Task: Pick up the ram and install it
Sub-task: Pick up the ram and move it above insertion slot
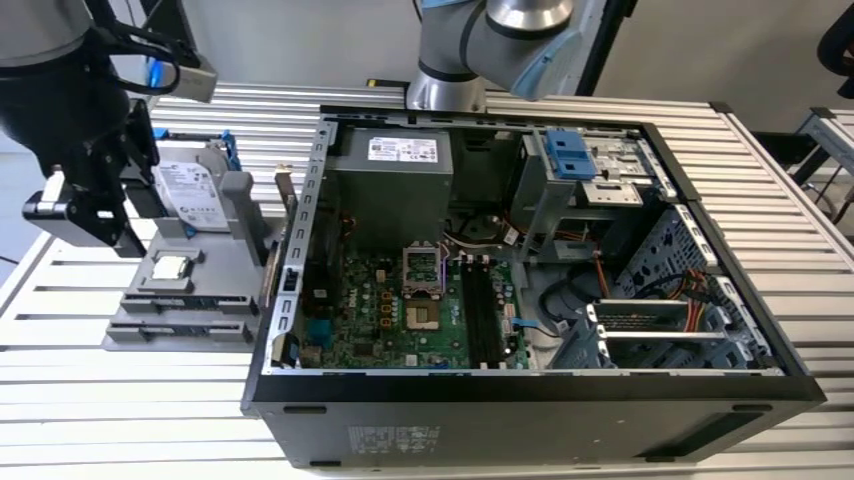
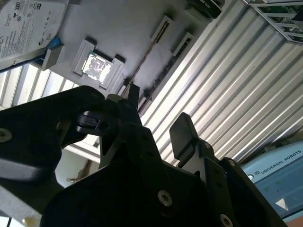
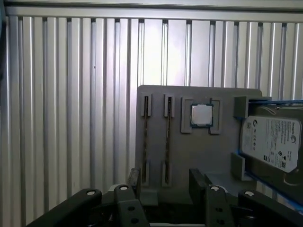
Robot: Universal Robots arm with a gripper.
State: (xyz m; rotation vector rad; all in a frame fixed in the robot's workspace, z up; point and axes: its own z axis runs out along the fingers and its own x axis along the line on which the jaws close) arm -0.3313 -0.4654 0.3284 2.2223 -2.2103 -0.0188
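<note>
End effector (image 3: 164, 176) gapes wide and empty above the ram (image 3: 168, 142) in the grey holder (image 3: 203, 156)

We see a desk (image 1: 120, 400) of ribbed aluminium slats — pale, bright with glare. Behind it we make out a plain grey wall (image 1: 307, 40).

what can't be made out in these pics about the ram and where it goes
- ram: first wrist view, edge-on in a slot of the grey holder, so its face is hidden.
- motherboard slots: exterior view, too small to tell if any is filled.
- hard drive: first wrist view, cut off by the picture's edge.
</note>
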